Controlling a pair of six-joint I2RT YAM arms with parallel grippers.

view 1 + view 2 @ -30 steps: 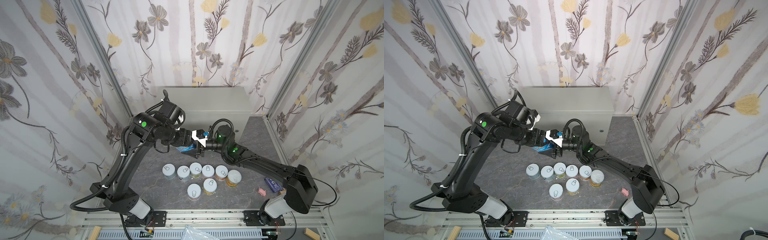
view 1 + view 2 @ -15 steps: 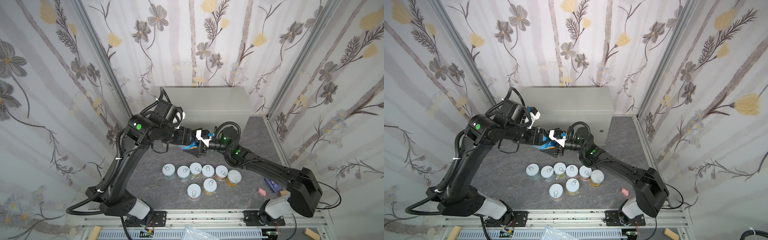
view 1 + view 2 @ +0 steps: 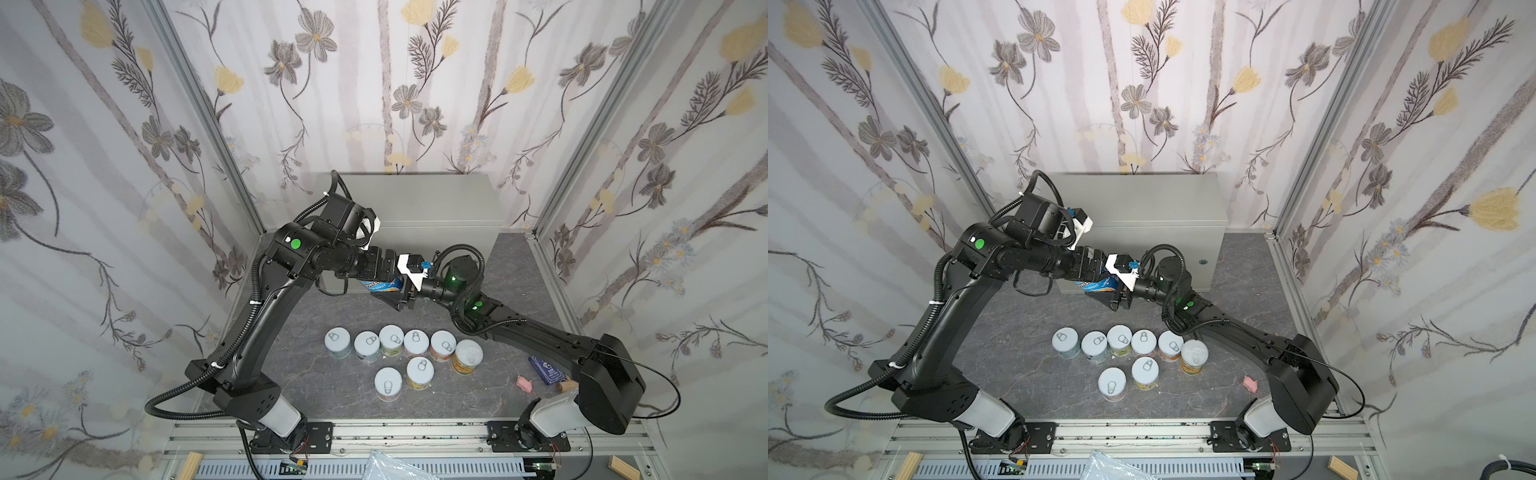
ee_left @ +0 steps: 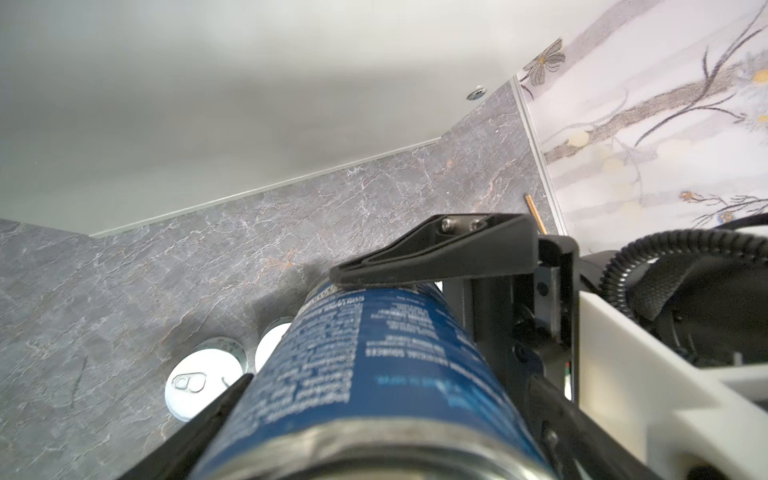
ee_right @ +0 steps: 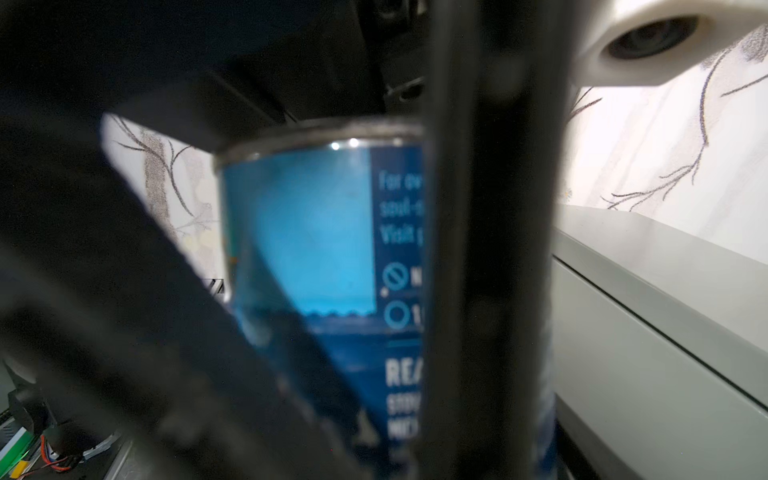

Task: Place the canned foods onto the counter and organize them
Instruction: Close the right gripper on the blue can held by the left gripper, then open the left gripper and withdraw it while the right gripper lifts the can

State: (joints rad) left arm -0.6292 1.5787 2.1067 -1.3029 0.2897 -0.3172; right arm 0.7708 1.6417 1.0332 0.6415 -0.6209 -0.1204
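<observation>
A tall blue-labelled can [image 3: 384, 286] [image 3: 1098, 284] hangs roughly upright above the dark floor, just in front of the counter [image 3: 436, 199] [image 3: 1142, 199]. My right gripper [image 3: 401, 297] is shut on its far end; one right finger [image 4: 436, 257] presses on the can [image 4: 374, 374]. My left gripper [image 3: 390, 278] is still shut on the can [image 5: 307, 232]. Several short white-lidded cans [image 3: 405, 345] [image 3: 1144, 343] and an orange-yellow can [image 3: 467, 356] [image 3: 1194, 357] stand on the floor. The counter's top is bare.
A pink scrap [image 3: 524, 383], a dark blue packet [image 3: 546, 370] and a cork-like piece [image 3: 567, 386] lie by the right arm's base. A thin wooden stick [image 4: 536, 214] rests against the right wall. Flowered walls close in on three sides.
Both grippers and the blue can have shifted slightly right and toward the counter. The left elbow has swung back. The left jaws are still shut on the can.
</observation>
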